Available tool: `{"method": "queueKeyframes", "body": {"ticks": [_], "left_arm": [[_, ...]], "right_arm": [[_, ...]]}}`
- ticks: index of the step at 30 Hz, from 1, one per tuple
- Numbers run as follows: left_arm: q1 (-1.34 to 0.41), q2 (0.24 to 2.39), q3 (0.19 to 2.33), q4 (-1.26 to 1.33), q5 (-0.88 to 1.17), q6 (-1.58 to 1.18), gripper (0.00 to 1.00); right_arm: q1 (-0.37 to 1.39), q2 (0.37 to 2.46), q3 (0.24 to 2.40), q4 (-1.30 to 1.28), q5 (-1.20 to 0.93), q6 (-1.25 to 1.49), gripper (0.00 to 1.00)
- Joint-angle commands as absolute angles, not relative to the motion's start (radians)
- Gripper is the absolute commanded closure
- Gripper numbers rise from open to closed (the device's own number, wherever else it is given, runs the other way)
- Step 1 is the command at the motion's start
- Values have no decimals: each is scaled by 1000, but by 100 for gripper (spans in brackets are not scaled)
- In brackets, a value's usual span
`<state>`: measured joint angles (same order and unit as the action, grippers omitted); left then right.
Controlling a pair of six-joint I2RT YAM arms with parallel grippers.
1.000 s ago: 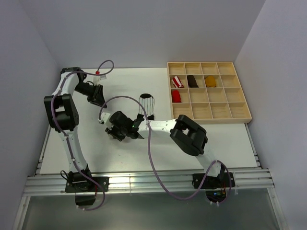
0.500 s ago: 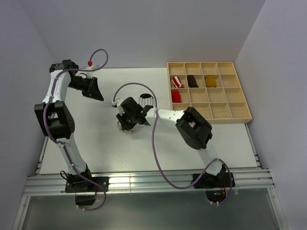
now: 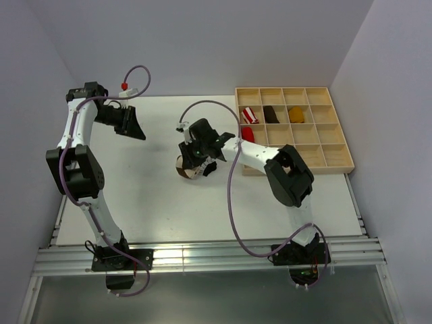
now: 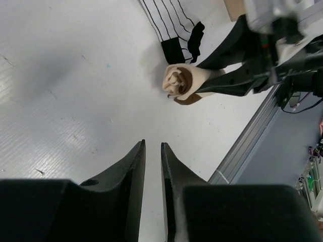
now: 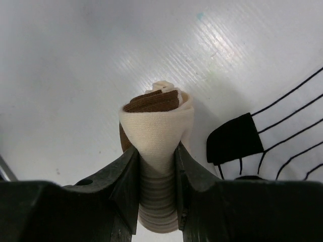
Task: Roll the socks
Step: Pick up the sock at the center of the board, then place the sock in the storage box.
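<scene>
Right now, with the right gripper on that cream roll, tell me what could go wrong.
The right gripper pinches the cream roll at one end only; its free end could loosen and unroll on release. The striped sock lies close beside it, so a low move might drag its black toe.

I could read nothing: no lettering, number, label or brand showed on the rolled cream sock [image 5: 157, 126] pinched in my right gripper [image 5: 156, 151]. None showed on the striped sock [image 5: 282, 126] just to the right of that gripper, on the white table [image 5: 65, 60] beneath it, or on the wooden compartment tray [image 3: 322, 133] beyond it.
</scene>
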<state>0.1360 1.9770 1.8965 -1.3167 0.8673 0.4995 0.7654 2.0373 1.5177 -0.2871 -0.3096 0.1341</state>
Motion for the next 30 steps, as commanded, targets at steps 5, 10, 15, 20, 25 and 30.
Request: {"method": "queueKeyframes", "body": {"ticks": [5,10,15,20,25,30], "left_arm": [[143,1908,1939,-1345,911,512,76],[141,1902,1962,-1365,930,526,76],[141,1902,2000,-1367,948,525,76],[143,1908,2014,-1371,960,535,76],[143,1902,2010,-1371,982,555,75],[143,1893,1999,-1371,999,575,76]], "right_arm": [[654,1893,1548,-311,-388,164,100],[552,1800,1522,-331,-358,156,100],[395,1724,1513,-368,-199,134,100],[302,1684,1503,-417,98,72,100],[258,1689,1463,-436,379,25,100],[229,1750,1451,-442,581,-43,100]]}}
